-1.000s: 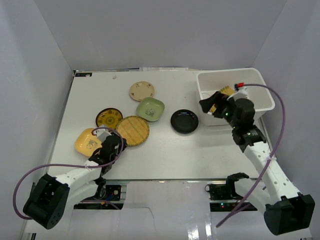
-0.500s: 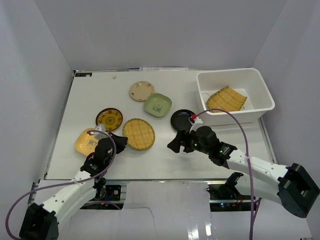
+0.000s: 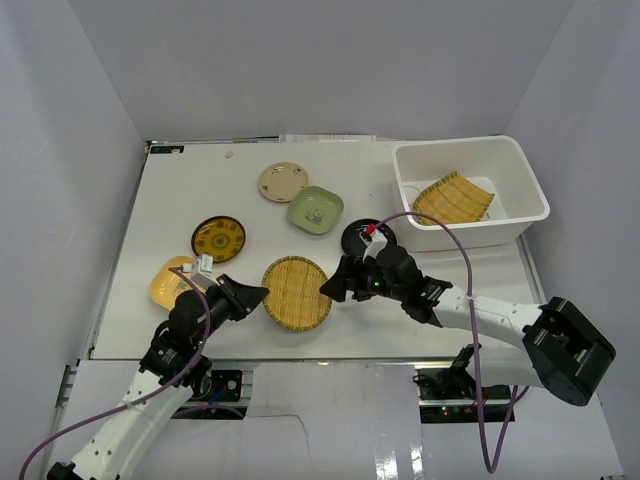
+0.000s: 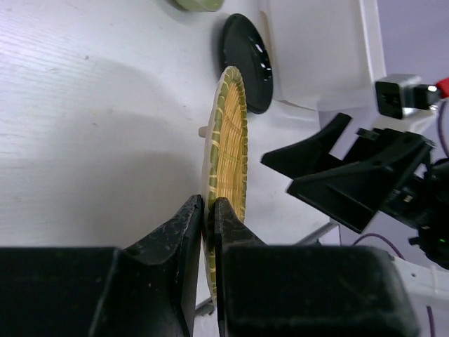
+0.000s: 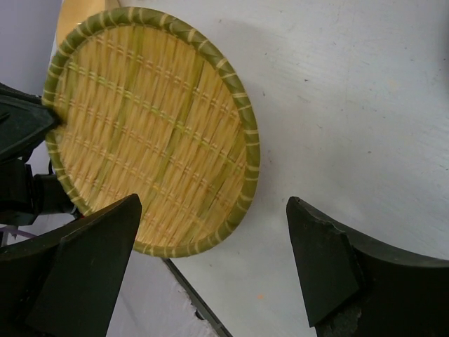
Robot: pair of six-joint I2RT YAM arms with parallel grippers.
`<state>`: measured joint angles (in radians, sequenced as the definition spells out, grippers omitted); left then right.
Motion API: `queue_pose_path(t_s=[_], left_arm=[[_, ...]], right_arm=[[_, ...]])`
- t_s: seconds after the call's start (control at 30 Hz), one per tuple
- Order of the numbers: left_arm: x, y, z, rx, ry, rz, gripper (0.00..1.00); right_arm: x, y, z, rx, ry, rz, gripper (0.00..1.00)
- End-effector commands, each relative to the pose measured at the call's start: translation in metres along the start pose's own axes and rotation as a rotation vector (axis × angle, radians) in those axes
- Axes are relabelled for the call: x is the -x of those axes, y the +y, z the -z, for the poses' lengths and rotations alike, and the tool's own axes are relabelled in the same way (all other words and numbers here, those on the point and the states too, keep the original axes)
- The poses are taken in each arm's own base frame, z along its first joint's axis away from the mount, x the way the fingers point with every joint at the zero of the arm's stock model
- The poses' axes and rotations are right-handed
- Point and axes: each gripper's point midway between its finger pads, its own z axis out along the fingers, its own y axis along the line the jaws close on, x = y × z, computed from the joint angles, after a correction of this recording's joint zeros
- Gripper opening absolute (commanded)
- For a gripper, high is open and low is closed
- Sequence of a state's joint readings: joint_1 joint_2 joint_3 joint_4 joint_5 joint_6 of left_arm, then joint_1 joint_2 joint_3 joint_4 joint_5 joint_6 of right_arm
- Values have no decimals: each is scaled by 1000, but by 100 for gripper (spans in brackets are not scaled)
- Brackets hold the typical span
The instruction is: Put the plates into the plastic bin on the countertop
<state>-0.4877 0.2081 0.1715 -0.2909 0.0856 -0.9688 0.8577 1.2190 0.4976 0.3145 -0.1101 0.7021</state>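
YAM twin arms at the counter: the left arm and right arm pair glossy white link shells with black joint housings. A thin purple cable trails back from behind each set of jaws. The left jaws are matte black, blocky and flat-faced, their edges dusted pale with wear. The right jaws are black wedges tapering to blunt tips. Just behind the right jaws sit a small grey-white block with a red tip, and a green light on the black wrist housing.
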Motion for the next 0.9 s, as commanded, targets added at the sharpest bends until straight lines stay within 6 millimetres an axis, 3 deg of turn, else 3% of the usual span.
queue_pose_path(t_s=[0.0,0.23,0.33,0.47,0.5,0.53,0.6,0.63,0.67,0.7,0.73,0.77,0.8,0.83,0.87], left_arm=[[11,-45,14,-134,13,7,0],[19,-73,28,-226,9,11,0],[22,-83,31,-253,13,7,0],[28,-100,37,-301,8,-9,0],[29,-103,38,-310,6,-20,0],[31,-104,38,-307,6,-33,1],[39,-113,43,-310,-13,-80,22],[41,-116,45,-310,-13,-105,32],[43,-118,44,-304,-9,-132,54],[53,-133,53,-332,-36,-204,66],[56,-133,55,-315,-33,-241,76],[60,-136,56,-297,-34,-280,83],[76,-151,67,-308,-82,-365,92],[77,-147,70,-273,-69,-395,97],[82,-149,74,-260,-81,-428,98]], right_arm=[[16,18,-7,62,-35,7,90],[11,27,1,148,-29,42,90],[10,41,10,248,-43,46,100],[11,64,23,386,-63,32,64],[13,68,26,405,-72,29,38],[15,71,28,418,-80,26,28],[26,80,34,436,-111,24,8],[31,80,34,425,-123,19,8],[46,90,41,442,-161,27,8],[60,90,43,421,-202,24,8],[65,86,43,384,-198,16,8],[91,99,55,388,-263,45,8],[114,90,59,328,-319,43,8],[120,79,61,262,-308,32,8],[139,76,71,233,-355,36,8]])
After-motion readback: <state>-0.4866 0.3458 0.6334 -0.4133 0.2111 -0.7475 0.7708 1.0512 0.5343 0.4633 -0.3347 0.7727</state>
